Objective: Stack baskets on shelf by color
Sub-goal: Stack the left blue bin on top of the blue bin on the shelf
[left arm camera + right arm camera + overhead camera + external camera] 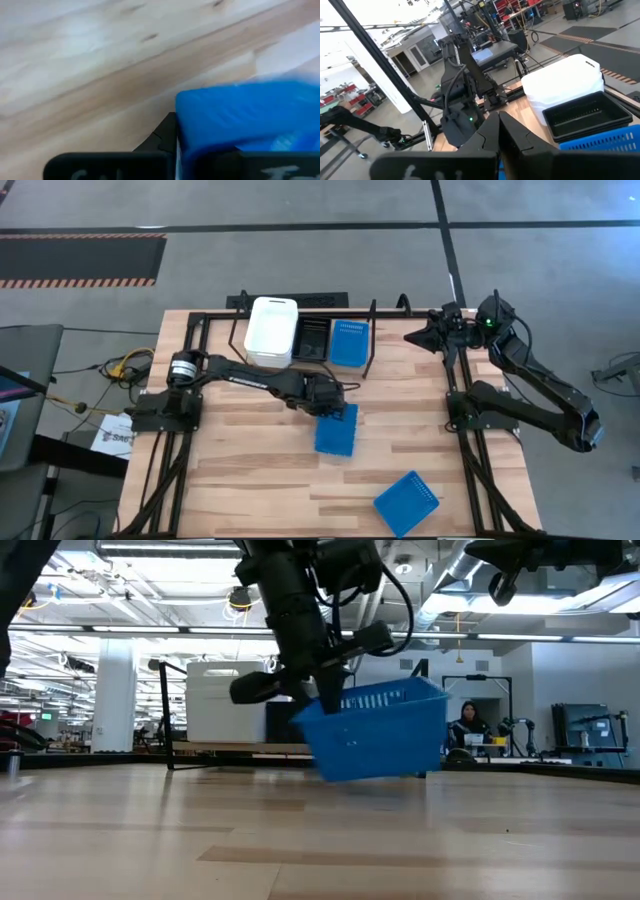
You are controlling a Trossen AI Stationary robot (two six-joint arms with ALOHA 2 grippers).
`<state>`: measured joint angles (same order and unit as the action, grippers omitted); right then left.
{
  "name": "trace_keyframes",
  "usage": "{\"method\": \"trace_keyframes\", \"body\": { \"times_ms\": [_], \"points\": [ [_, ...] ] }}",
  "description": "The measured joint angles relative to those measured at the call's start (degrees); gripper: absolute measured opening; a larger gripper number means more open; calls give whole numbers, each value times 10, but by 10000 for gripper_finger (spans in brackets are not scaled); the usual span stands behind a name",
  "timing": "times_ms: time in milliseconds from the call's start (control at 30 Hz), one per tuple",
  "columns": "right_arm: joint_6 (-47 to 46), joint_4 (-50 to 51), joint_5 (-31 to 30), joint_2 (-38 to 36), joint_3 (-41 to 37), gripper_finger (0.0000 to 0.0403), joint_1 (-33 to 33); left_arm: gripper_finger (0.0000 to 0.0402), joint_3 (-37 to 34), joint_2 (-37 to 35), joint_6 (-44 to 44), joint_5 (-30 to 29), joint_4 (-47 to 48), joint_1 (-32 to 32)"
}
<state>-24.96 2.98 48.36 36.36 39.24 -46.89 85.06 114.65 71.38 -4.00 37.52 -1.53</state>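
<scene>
The left gripper [333, 406], near the middle of the high view, is pinched onto the rim of a blue basket [336, 430]. In the low view that basket [378, 730] hangs tilted above the wooden table [320, 840], clear of the surface.

Above it in the high view, along the table's far edge, the black shelf [372, 345] holds a stack of white baskets [271, 330], a black basket [311, 338] and another blue basket [349, 342], side by side. A third blue basket [407, 503] lies at an angle near the lower edge.

The right gripper [418, 335] waits at upper right, beside the shelf's end, fingers nearly pressed together and empty.
</scene>
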Motion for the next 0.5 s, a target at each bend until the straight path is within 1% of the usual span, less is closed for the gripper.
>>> {"method": "trace_keyframes", "body": {
  "times_ms": [133,233,333,500],
  "points": [
    [0,0,2,0,0,33,0,1,0,-4,-19,0,-12,8],
    [2,0,4,0,0,36,0,10,0,-5,-29,6,-14,11],
    [12,0,11,0,0,36,-1,27,0,-5,-36,19,-14,13],
    [20,0,13,0,0,36,-1,70,0,-5,-39,23,-13,23]
  ]
}}
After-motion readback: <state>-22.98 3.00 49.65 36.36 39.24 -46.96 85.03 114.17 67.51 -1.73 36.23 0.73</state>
